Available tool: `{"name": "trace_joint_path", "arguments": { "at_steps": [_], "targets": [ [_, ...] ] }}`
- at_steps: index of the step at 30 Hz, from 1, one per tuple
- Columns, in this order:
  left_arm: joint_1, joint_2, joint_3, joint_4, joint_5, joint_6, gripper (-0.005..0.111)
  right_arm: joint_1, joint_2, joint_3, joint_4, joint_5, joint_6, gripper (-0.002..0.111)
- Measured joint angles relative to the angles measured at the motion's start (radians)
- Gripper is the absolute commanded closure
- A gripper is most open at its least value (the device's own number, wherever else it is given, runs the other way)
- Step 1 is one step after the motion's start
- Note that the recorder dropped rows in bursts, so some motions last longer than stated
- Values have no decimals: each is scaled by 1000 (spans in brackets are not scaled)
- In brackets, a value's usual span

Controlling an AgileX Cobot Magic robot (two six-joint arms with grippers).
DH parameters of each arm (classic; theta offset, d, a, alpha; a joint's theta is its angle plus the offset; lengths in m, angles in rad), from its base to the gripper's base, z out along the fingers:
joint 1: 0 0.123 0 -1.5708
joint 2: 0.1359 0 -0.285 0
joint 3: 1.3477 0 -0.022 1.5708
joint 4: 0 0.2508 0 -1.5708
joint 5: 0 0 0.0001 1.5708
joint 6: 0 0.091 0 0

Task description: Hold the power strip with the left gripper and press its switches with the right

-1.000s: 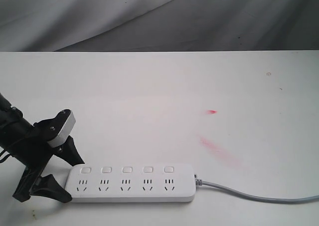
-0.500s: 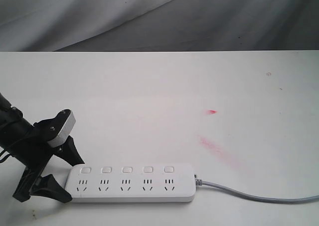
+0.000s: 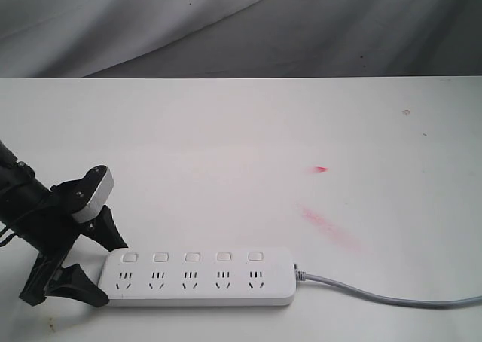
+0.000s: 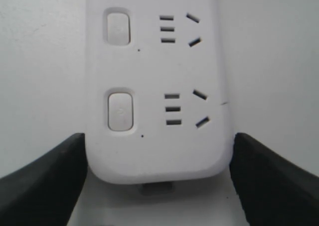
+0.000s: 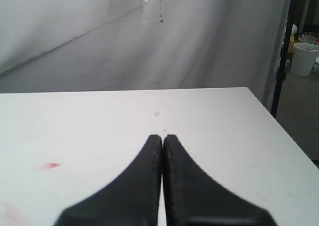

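Observation:
The power strip [image 3: 197,278] lies flat near the table's front edge, its five switches [image 3: 192,257] in a row along its far side. A grey cord [image 3: 376,293] leaves its right end. My left gripper [image 3: 113,274] straddles the strip's left end. In the left wrist view its black fingers [image 4: 55,181] press against both long sides of the power strip [image 4: 157,76], with two switches [image 4: 120,110] showing. My right gripper [image 5: 163,136] is shut on nothing above bare table; the exterior view does not show it.
The white table [image 3: 226,146] carries red smears [image 3: 327,225] and a small red mark [image 3: 321,169] right of centre. A grey cloth backdrop [image 3: 241,25] hangs behind. Past the table's edge [image 5: 269,119] in the right wrist view stands a white bucket [image 5: 305,56].

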Motion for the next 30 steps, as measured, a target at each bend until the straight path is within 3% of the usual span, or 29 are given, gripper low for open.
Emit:
{"name": "trace_joint_path", "arguments": {
  "at_steps": [8,30],
  "targets": [
    [0,0,0,0,0,0,45,0,-146,135,55,-20,0,108],
    [0,0,0,0,0,0,45,-2,-148,139,26,106,-8,108]
  ]
}}
